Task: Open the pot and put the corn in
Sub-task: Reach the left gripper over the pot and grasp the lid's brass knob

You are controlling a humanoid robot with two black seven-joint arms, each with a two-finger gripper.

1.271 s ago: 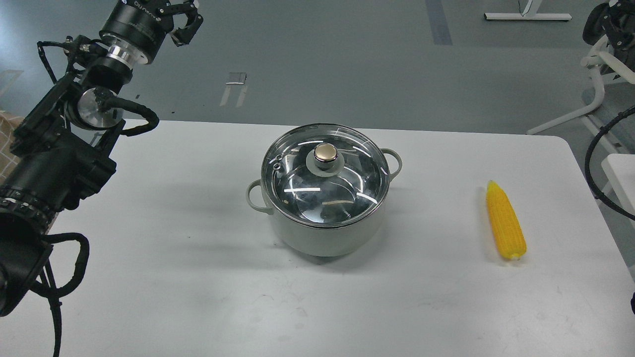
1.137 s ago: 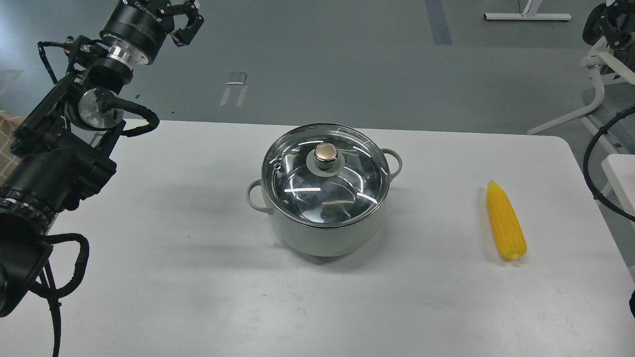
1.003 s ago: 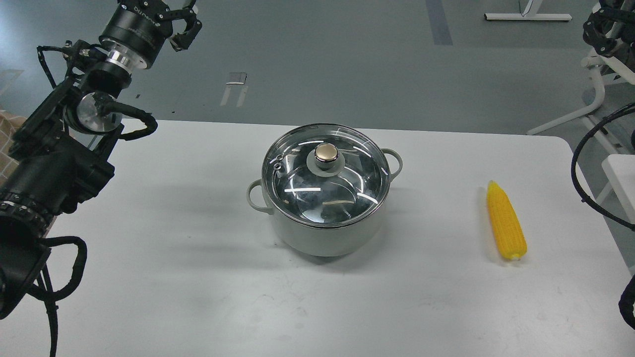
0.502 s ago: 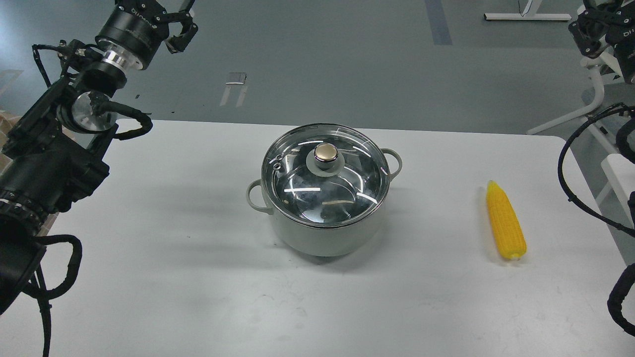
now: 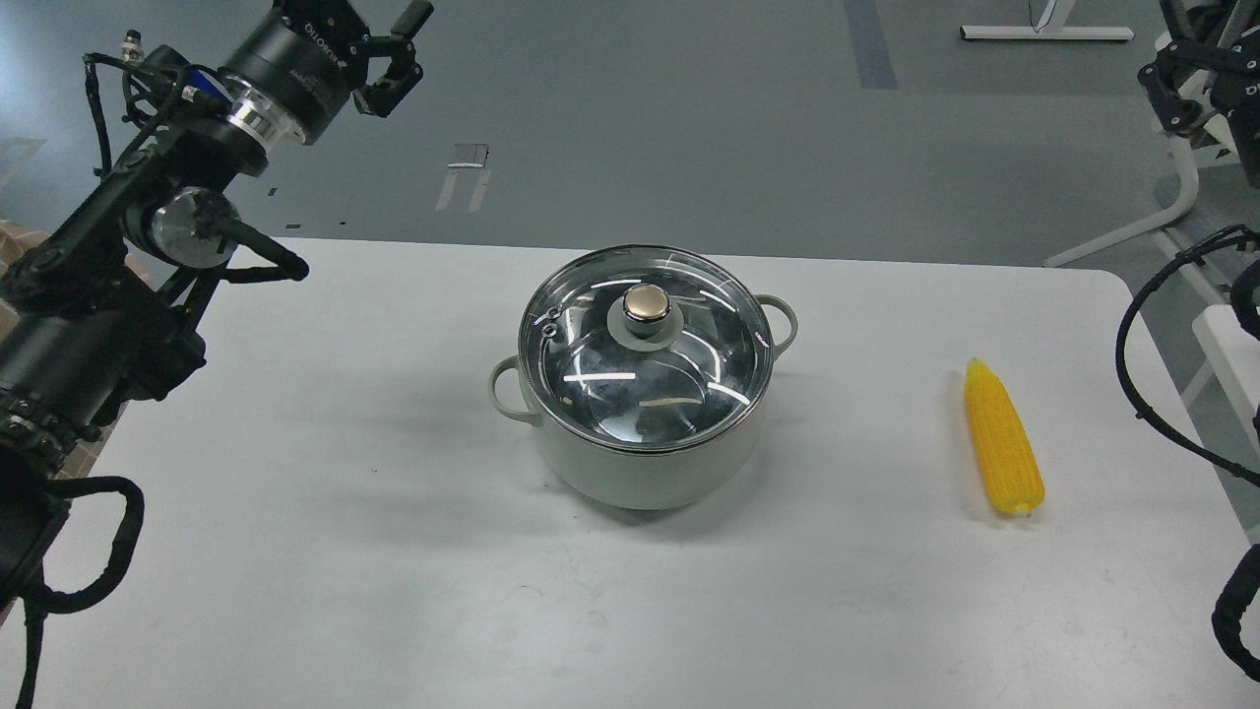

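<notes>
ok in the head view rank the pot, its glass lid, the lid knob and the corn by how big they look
1. Pale grey-green round pot, largest.
2. Round glass lid, nearly as wide, resting closed on the pot.
3. Bright yellow tapered corn cob, shorter than the lid is wide.
4. Metallic lid knob, smallest.

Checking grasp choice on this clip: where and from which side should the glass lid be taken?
By the round metallic knob at the centre of the glass lid, from straight above. The knob stands up from the smooth dome, which sits flush inside the rim of the pot, so probably nothing else offers a hold.
</notes>
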